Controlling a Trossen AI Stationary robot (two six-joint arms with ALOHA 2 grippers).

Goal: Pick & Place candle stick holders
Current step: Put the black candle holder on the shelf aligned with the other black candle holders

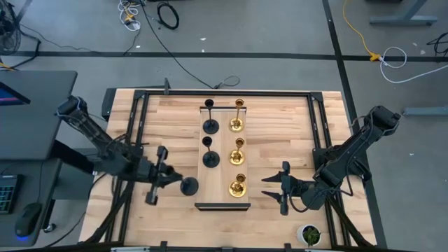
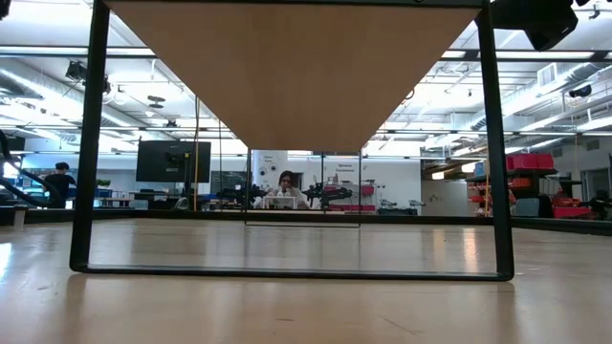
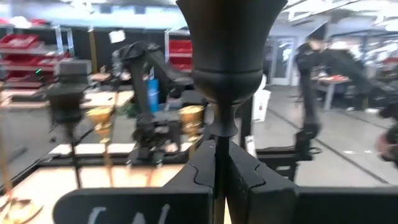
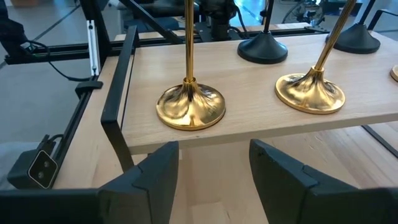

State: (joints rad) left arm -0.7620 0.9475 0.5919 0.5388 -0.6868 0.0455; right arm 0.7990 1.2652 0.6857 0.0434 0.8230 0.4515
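Two black candle stick holders (image 1: pixel 210 126) (image 1: pixel 210 159) and three gold ones (image 1: pixel 236 124) (image 1: pixel 237 156) (image 1: pixel 238 187) stand on their round feet on a raised wooden board (image 1: pixel 222 91). A third black holder (image 1: pixel 189 185) is just left of the board, near its front end, with my left gripper (image 1: pixel 179 183) shut on it. Its cup (image 3: pixel 230 37) rises above the fingers in the left wrist view. My right gripper (image 1: pixel 269 187) is open, level with the nearest gold holder's foot (image 4: pixel 189 106) and a little to its right, touching nothing. My left gripper pinches the black holder's thin stem (image 3: pixel 221 127) between its two fingers, just under the cup. The fingers (image 3: pixel 199 168) come about level from the table's left side, across the stem. The holder stands upright in the hold. The high view shows its foot, but whether it is clear of the table does not show.
A black rail frame (image 1: pixel 140 126) runs around the tabletop on the left, far and right sides. A small green plant in a white pot (image 1: pixel 309 234) stands at the near right corner. Bare wood lies on either side of the board.
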